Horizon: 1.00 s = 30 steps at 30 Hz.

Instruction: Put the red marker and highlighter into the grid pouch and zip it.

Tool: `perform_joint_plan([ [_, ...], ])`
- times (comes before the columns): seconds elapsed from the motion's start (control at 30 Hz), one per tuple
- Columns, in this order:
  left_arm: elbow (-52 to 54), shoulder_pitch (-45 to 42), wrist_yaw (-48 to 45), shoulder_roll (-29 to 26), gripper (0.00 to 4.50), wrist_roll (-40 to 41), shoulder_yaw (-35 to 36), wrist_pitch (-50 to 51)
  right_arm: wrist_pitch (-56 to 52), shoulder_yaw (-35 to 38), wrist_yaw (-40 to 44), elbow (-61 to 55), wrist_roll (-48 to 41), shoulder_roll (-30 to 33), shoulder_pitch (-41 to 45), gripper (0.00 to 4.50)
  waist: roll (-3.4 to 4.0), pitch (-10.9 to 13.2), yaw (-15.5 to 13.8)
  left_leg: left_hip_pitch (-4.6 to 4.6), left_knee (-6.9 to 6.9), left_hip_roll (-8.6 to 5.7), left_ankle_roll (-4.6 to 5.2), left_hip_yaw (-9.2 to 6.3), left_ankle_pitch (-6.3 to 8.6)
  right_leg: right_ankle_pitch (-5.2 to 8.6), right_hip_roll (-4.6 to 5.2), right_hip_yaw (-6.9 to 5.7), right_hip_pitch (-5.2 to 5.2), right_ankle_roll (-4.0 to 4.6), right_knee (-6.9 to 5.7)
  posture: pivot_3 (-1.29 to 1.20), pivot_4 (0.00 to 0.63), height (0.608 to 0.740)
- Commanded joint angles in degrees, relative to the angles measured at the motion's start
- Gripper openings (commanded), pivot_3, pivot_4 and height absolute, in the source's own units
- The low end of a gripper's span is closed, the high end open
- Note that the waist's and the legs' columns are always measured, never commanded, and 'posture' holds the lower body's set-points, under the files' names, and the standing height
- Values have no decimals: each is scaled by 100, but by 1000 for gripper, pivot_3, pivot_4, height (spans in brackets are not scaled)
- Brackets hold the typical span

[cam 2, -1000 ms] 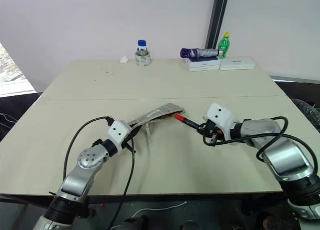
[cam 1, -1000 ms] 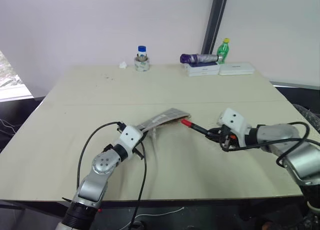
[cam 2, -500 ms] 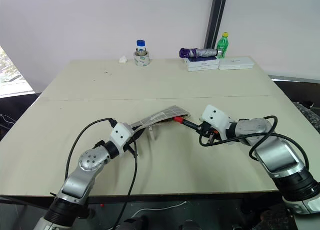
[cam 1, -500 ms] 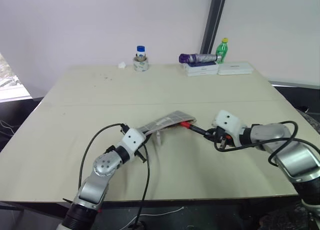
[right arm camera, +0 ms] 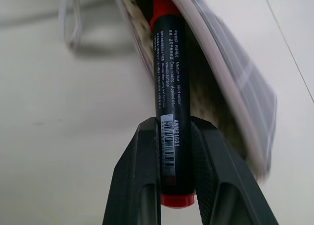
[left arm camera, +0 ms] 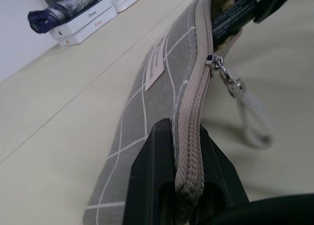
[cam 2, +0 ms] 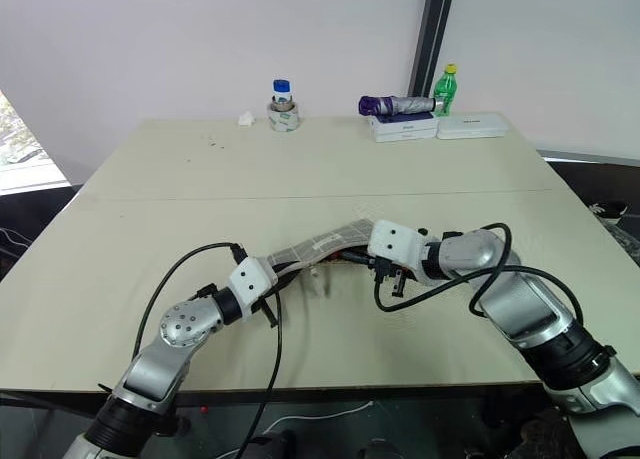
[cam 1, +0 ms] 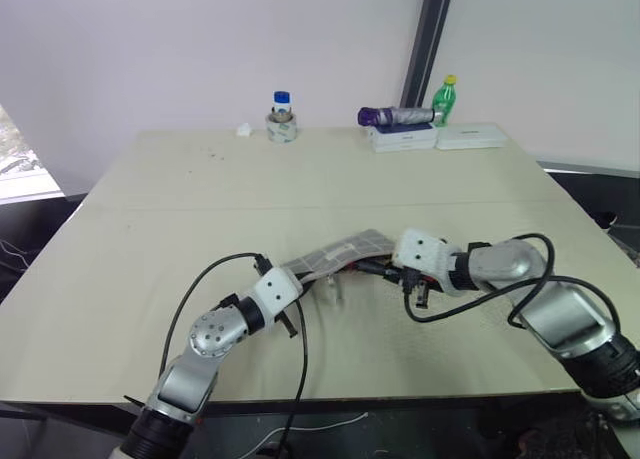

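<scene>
Left gripper [left arm camera: 184, 186] clamped on the zipper edge of the grid pouch [left arm camera: 147, 95], pouch lifted off the table [cam 1: 150, 199] and reaching ahead of the fingers. Right gripper [right arm camera: 171, 176] closed around the red marker [right arm camera: 168, 97], red tip ahead of the fingers and already inside the pouch's open mouth.

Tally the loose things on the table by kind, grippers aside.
Markers: 1, the red marker
Pouches: 1, the grid pouch
Bottles: 2, green bottle, blue-capped bottle
Umbrellas: 1, purple umbrella
White boxes: 3
Tape rolls: 1
Tissues: 1
Total: 10
</scene>
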<state>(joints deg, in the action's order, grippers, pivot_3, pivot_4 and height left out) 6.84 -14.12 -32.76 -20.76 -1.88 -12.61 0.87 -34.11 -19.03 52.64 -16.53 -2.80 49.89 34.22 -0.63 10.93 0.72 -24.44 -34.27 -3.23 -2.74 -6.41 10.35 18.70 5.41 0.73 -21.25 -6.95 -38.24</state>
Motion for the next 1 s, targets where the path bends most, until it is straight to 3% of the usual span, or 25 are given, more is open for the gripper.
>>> perform_joint_plan([
  [0.03, 268, 28, -101, -10, 0, 45, -61, -95, 230, 31, 56, -44, 160, -106, 222, 336, 0, 0, -1, 0, 0, 0, 0, 0, 0, 0, 0, 0, 0, 0, 0, 0, 150, 740],
  [0.23, 353, 120, -176, -71, 0, 30, -66, -83, 427, 66, 241, 51, 335, -122, 261, 336, 0, 0, -1, 0, 0, 0, 0, 0, 0, 0, 0, 0, 0, 0, 0, 0, 150, 740],
  [0.5, 375, 117, -153, 59, 0, 192, 54, 196, 332, 531, 302, -47, 206, -60, 224, 4197, 0, 0, -3, 0, 0, 0, 0, -1, 0, 0, 0, 0, 0, 0, 0, 0, 150, 740],
  [0.8, 516, -229, 133, 542, 0, 1045, 600, 1353, -53, 1637, 432, -290, -566, 114, -67, 4197, 0, 0, -10, 1, -1, 0, 0, -2, 0, 0, 0, -1, 4, 0, 0, 0, 150, 740],
  [1.0, 571, -715, 290, 983, 0, 1791, 871, 2281, -594, 1852, 181, -556, -1129, -278, -170, 4197, 0, 0, 8, 1, -3, 0, 0, -2, 0, -1, -1, -2, 5, -1, -2, 0, 150, 740],
])
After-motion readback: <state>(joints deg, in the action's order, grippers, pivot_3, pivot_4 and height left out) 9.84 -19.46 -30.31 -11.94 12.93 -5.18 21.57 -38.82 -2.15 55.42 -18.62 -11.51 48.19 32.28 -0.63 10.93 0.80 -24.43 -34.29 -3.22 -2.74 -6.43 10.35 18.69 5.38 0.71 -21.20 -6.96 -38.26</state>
